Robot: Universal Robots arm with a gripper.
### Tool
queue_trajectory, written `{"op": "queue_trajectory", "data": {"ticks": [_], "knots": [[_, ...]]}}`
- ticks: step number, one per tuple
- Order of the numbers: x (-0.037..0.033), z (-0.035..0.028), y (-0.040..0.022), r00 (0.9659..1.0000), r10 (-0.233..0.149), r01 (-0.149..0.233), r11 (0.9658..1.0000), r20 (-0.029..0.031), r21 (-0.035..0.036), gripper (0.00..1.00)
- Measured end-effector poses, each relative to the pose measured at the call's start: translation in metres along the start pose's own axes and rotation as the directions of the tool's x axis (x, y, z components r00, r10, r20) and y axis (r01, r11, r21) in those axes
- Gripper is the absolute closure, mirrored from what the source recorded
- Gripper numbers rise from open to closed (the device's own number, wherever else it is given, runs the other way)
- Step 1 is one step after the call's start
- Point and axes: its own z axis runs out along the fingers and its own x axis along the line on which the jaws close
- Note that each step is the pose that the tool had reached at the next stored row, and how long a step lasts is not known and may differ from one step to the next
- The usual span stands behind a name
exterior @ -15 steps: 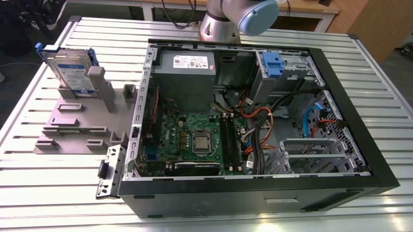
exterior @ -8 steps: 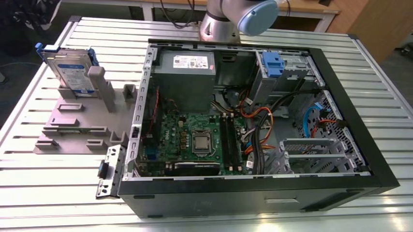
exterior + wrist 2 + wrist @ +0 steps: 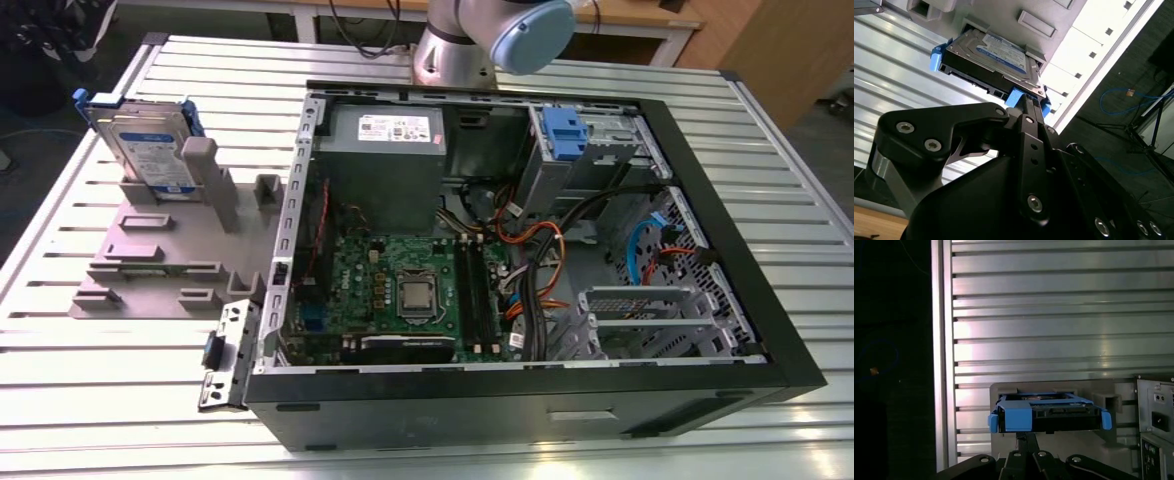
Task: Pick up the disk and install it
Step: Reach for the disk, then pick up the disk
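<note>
The disk [image 3: 140, 145], silver with a white-and-blue label and blue side rails, stands on edge in a grey holder [image 3: 147, 250] on the exterior view's left. In both wrist views the disk [image 3: 999, 52] [image 3: 1046, 412] sits in that holder [image 3: 1004, 389] beyond my gripper. My gripper [image 3: 1026, 439] [image 3: 1027, 102] is black, shut with nothing in it, and points at the disk's blue-railed edge from a distance. Part of the silver arm [image 3: 481, 40] shows at the far edge of the table.
An open black computer case [image 3: 747, 260] lies beside the holder, with a motherboard [image 3: 400, 290], loose cables and a grey power-supply box [image 3: 387, 135] [image 3: 1156, 415]. A blue latch piece [image 3: 567, 135] stands in its drive bay. The slatted metal table [image 3: 107, 400] ends at an edge [image 3: 939, 340].
</note>
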Motion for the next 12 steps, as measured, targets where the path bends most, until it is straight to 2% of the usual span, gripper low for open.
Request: {"op": "queue_trajectory", "data": {"ticks": [12], "knots": [[0.0007, 0.0, 0.0, 1.0, 0.0, 0.0, 1.0, 0.0, 0.0, 0.89]]}}
